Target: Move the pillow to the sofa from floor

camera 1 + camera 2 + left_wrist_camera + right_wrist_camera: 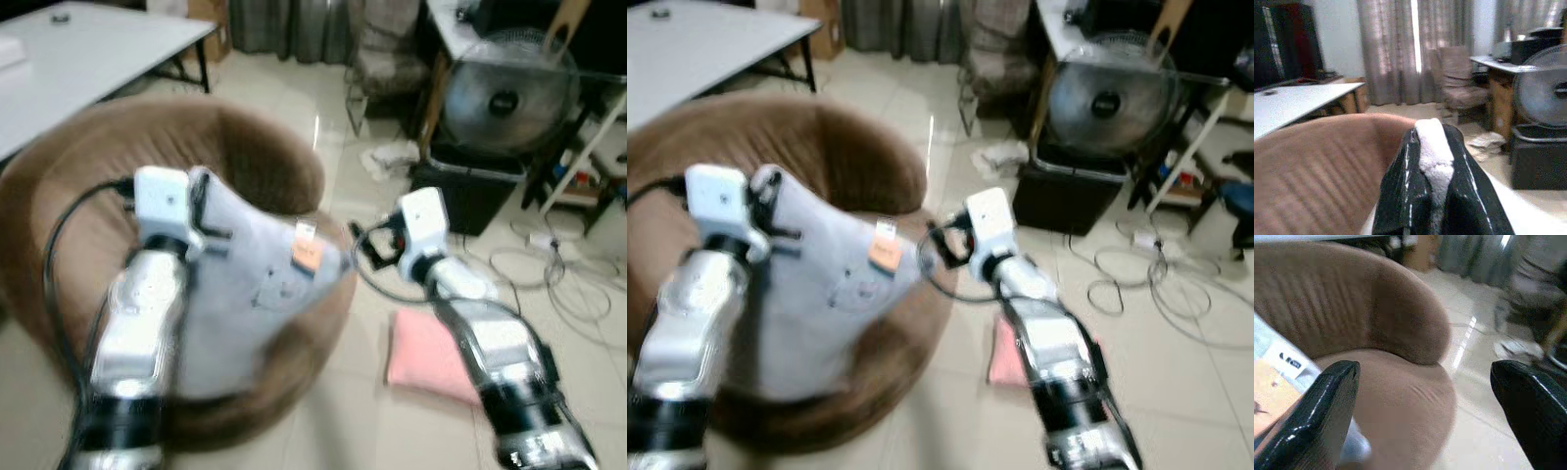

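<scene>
Over the round brown sofa [265,166], soft grey pillow [245,294].

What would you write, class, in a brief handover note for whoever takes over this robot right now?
Left gripper: shut on a corner of the grey pillow, holding it over the brown sofa.
Right gripper: open, hovering beside the pillow's tagged corner just past the sofa's edge.
Done: grey pillow is off the floor.
Left: release it on the seat. A pink pillow lies on the floor beside the sofa.
</scene>
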Controlling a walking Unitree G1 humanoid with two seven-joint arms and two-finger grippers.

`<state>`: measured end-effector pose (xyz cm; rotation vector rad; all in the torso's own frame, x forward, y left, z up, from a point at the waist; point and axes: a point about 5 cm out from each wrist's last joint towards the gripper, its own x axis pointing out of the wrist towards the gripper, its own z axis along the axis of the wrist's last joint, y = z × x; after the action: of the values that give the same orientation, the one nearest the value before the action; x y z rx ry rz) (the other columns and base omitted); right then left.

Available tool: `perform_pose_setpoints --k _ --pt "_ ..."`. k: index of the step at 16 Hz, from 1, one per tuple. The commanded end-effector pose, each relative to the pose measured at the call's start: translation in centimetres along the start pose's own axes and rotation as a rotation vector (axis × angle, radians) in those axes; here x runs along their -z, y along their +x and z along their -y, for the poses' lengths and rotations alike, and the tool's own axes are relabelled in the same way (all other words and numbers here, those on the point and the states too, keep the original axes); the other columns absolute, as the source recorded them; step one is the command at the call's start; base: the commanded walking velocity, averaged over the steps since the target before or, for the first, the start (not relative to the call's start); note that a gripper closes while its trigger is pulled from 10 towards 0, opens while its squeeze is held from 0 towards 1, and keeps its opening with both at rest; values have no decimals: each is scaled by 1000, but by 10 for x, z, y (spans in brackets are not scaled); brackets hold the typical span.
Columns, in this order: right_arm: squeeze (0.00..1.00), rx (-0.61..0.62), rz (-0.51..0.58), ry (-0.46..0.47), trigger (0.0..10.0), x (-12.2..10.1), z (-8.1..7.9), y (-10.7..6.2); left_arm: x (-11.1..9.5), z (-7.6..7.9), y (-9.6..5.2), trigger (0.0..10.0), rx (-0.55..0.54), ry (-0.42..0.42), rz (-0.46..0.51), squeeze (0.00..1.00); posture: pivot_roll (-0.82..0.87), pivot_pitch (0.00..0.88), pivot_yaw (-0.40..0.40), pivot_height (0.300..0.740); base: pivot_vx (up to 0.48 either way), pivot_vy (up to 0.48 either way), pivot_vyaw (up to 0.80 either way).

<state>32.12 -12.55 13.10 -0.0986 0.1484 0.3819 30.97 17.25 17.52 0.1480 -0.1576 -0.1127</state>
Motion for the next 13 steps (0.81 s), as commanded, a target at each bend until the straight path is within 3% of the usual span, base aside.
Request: perform_pose_setpoints --k 1,13 --pt "0 14 15 3 10000 -5 2 1 -15 -6 3 10000 -11 26 61 0 101 0 -49 740 386 0 0" --pt "0 44 7 7 10000 -2 6 -5 -15 2 11 10000 38 25 51 0 62 0 -11 740 383 0 0"
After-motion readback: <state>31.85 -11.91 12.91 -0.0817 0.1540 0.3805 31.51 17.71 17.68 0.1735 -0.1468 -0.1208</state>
